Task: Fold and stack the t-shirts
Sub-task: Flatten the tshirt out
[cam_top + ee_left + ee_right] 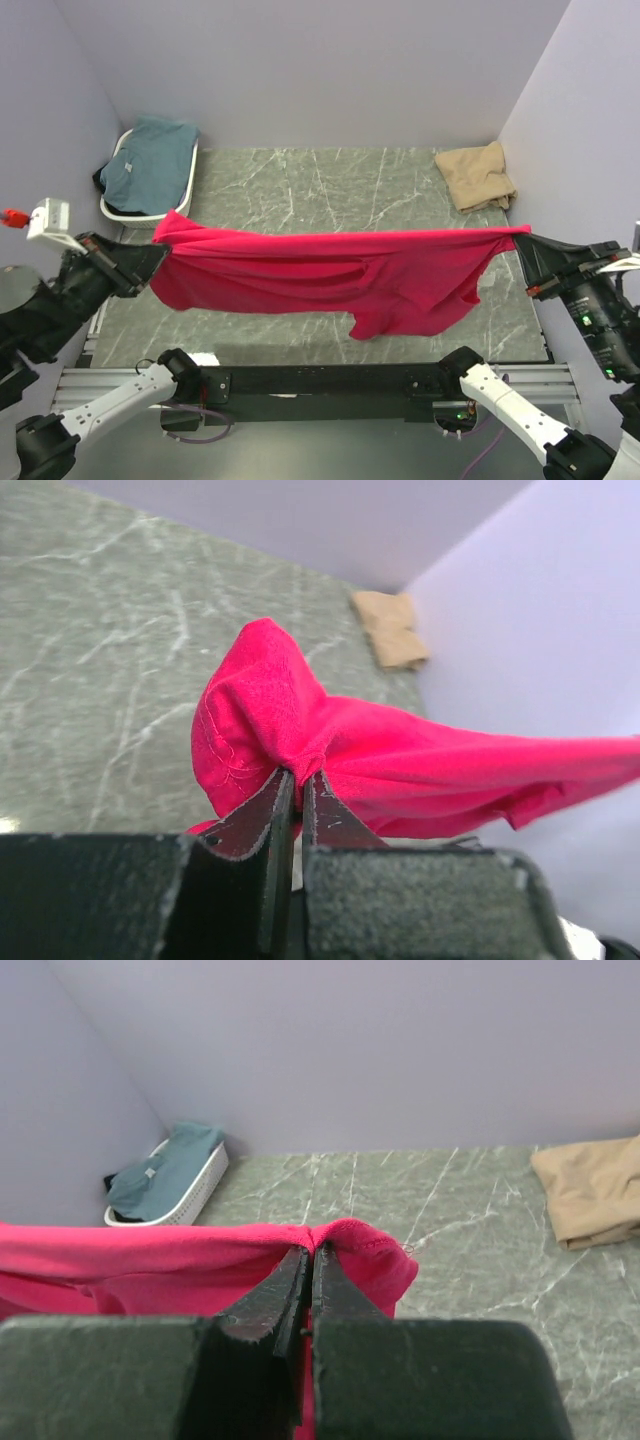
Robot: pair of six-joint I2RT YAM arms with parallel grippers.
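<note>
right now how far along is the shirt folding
Looks done: the tan shirt lies folded at the far right corner. In hand: the red shirt hangs stretched over the table, left gripper and right gripper each shut on an end. To do: fold and stack it, then the teal shirt, heaped in the white basket.

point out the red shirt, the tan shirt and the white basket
red t-shirt (330, 265), top external view, middle of the stretched cloth
tan t-shirt (478, 177), top external view, centre of the cloth
white basket (195, 1195), right wrist view, its side wall

Soft matt red t-shirt (300, 265), marble-look table (330, 190)
</note>
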